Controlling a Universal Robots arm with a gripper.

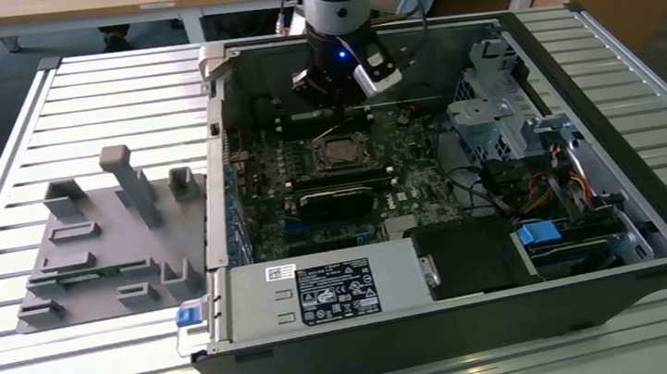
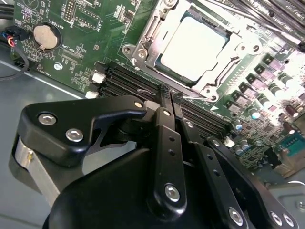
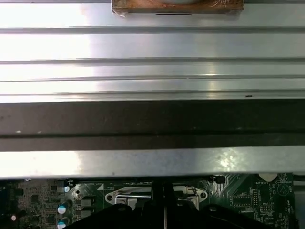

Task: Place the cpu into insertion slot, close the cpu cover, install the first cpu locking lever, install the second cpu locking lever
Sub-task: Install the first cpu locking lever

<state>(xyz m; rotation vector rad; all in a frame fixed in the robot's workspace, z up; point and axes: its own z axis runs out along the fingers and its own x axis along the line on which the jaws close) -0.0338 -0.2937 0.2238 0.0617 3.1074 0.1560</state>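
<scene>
gripper: black 2-finger gripper [image 2: 170, 98], fingers pressed together, holding a thin metal cpu locking lever | cpu: pale silver-grey square chip [image 2: 193, 47] already lies in the silvery-rimmed square insertion slot [image 2: 143, 40], thin metal cpu cover [image 2: 212, 81] framing it | relation: socket lies just beyond the fingertips, on the green motherboard [image 1: 413, 174], toward the case's middle

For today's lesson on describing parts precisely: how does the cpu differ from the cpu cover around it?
The cpu is a solid, pale, flat square; the cpu cover is a thin silvery frame with a square window in its middle. The cpu sits inside and is smaller; the cpu cover runs around its edges and reaches further out. Both lie flat in the insertion slot on the green board, and both look metallic. The gripper, fingers together, hangs just beside them.
</scene>
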